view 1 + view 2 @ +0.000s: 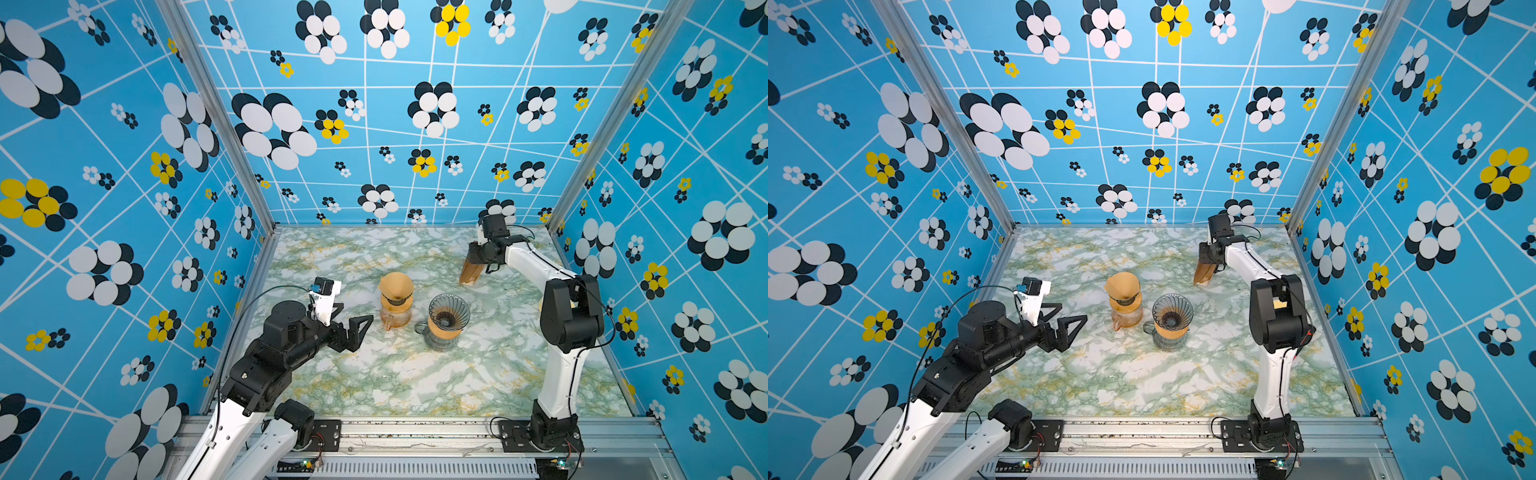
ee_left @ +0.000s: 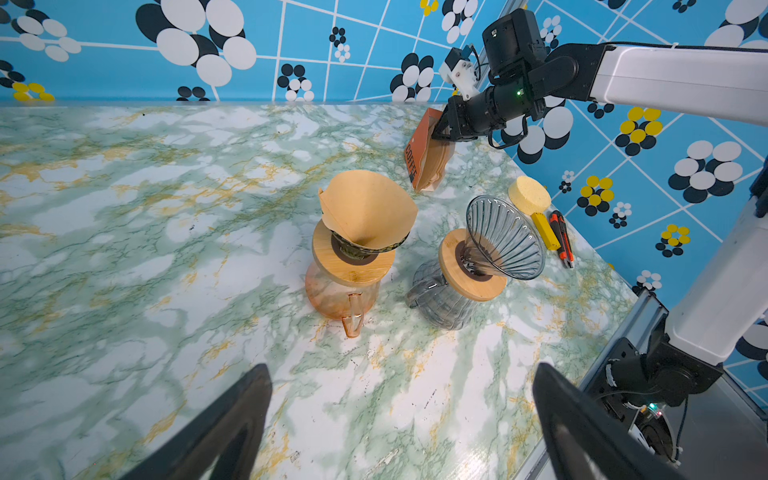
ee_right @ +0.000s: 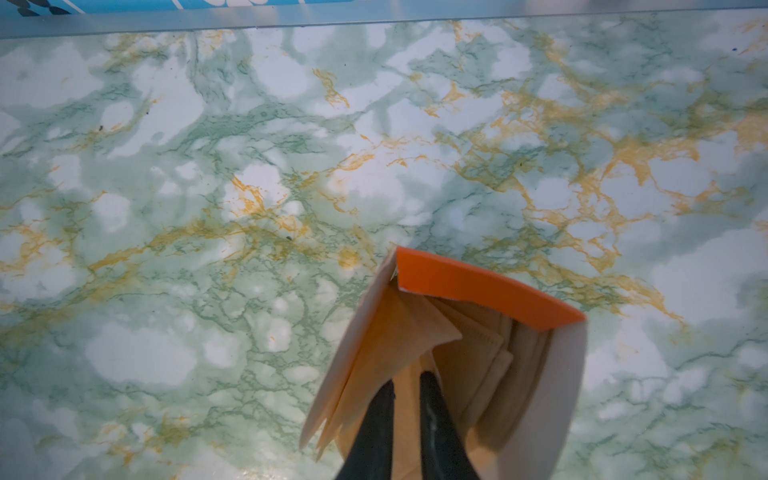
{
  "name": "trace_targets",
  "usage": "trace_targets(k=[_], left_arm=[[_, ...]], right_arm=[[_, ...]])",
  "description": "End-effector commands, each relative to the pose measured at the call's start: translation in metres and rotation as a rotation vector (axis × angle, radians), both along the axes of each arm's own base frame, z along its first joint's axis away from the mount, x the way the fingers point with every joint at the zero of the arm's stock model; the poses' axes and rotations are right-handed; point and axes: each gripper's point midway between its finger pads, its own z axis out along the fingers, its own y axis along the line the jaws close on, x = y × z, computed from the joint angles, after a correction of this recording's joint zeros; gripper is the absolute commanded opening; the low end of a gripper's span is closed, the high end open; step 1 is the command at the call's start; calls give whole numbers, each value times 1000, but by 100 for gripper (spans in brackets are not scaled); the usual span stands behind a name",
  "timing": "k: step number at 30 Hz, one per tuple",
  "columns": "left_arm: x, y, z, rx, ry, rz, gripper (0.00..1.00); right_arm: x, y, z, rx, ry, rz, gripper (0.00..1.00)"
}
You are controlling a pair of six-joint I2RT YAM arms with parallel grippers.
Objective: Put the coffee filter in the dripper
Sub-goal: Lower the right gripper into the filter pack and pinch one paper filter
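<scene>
Marbled green tabletop (image 1: 374,386) carries everything. Near left, the left gripper (image 1: 351,322) hangs with its jaws wide apart, holding nothing. In the middle two drippers stand just beside each other. The amber dripper (image 2: 353,262) on the left already wears a brown paper cone (image 2: 368,205). The grey glass dripper (image 2: 503,237) on the right is bare, so I judge it the target. Far right, the right gripper (image 3: 407,380) reaches into the orange filter box (image 3: 478,286). Its fingers are close together with coffee filter (image 3: 399,332) paper between them; whether they truly pinch it I cannot tell.

The sheets lie packed, so several may come out together, or none if the hold is loose. The box leans with nothing steadying it, so a pull may drag or tip it. A careless lowering could knock the bare dripper off its carafe (image 2: 440,303).

The only readable print is "COFFE…" down the box's side.
</scene>
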Motion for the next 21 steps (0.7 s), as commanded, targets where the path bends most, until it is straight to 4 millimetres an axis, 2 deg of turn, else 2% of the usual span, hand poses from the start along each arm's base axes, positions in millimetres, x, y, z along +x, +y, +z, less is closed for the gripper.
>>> trace_targets(k=[1, 6, 7, 9, 12, 21], left_arm=[[1, -1, -2, -15, 6, -4, 99], [2, -1, -1, -16, 5, -4, 99], [2, -1, -2, -16, 5, -4, 99], [2, -1, -1, -18, 4, -3, 99], [2, -1, -2, -17, 7, -2, 99], [2, -1, -2, -24, 8, -6, 99]], right_arm=[[0, 4, 1, 2, -12, -8, 19], [0, 4, -2, 7, -6, -10, 20], [-6, 3, -14, 2, 20, -12, 20], [-7, 2, -16, 2, 25, -18, 20], [-7, 2, -10, 5, 10, -19, 19], [-12, -1, 25, -16, -42, 8, 17]])
